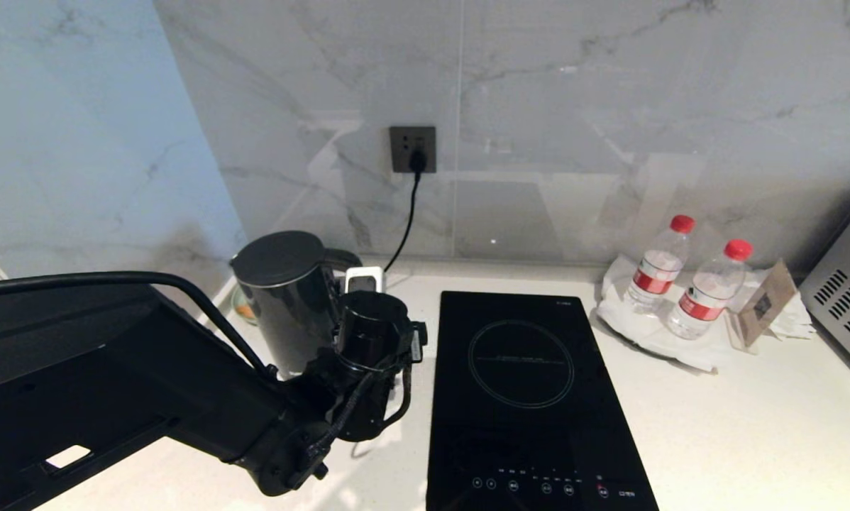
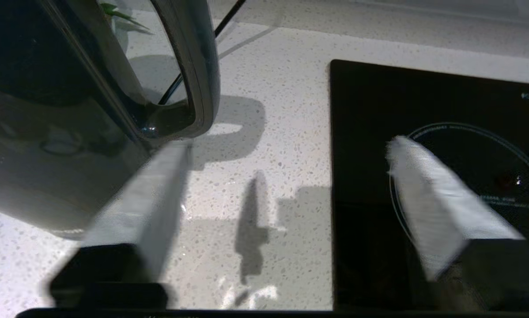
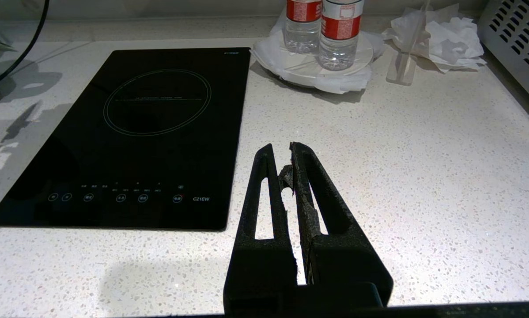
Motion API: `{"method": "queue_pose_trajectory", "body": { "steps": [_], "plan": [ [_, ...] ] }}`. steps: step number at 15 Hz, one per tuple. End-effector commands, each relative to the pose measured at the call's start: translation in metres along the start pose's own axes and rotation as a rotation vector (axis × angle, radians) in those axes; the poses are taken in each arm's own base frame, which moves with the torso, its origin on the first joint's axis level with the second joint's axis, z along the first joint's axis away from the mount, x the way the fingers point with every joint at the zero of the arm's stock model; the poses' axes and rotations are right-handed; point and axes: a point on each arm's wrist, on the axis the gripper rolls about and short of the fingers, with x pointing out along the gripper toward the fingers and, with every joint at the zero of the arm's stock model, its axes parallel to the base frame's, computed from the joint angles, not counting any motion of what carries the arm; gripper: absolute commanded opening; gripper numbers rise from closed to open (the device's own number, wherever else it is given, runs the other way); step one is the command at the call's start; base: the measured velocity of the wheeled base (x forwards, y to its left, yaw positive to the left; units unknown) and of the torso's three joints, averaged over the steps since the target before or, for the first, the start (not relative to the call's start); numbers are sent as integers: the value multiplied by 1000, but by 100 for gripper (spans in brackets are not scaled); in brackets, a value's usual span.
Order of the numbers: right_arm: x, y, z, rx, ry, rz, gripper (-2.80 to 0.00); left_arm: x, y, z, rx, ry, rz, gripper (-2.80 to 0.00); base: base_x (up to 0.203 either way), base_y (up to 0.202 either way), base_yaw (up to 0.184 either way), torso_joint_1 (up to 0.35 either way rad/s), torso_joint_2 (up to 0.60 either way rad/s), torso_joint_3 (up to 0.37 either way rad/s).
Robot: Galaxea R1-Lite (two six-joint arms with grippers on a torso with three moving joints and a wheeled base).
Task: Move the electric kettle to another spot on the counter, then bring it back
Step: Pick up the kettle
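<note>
The electric kettle (image 1: 283, 298), tall and glossy black, stands at the back left of the pale speckled counter (image 1: 751, 426), left of the hob. My left arm reaches in from the left, and its wrist (image 1: 368, 341) sits just right of the kettle. In the left wrist view my left gripper (image 2: 289, 145) is open wide over bare counter (image 2: 282, 88). One pale finger (image 2: 158, 190) lies just below the kettle's loop handle (image 2: 198, 66), and nothing is between the fingers. My right gripper (image 3: 281, 152) hangs nearly shut over the counter right of the hob.
A black glass hob (image 1: 531, 383) lies mid-counter. A black cord runs from the wall socket (image 1: 412, 149) down behind the kettle. Two water bottles (image 1: 659, 266) (image 1: 712, 287) stand on a white plate at back right, beside a card stand (image 1: 762, 301) and a vented metal appliance (image 1: 847, 305).
</note>
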Motion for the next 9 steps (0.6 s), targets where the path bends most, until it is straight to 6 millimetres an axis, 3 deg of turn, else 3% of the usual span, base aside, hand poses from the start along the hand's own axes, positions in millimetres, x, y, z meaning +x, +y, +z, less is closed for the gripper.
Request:
{"method": "queue_pose_trajectory", "body": {
  "steps": [1, 4, 9],
  "plan": [
    [0, 0, 0, 0, 0, 0, -280, 3, 1, -1, -5, -3, 8, -280, 0, 0, 0, 0, 0, 0],
    [0, 0, 0, 0, 0, 0, -280, 1, 2, -2, -3, 1, 9, -280, 0, 0, 0, 0, 0, 0],
    [0, 0, 0, 0, 0, 0, -280, -19, 12, 7, 0, 1, 3, -280, 0, 0, 0, 0, 0, 0]
  ]
}}
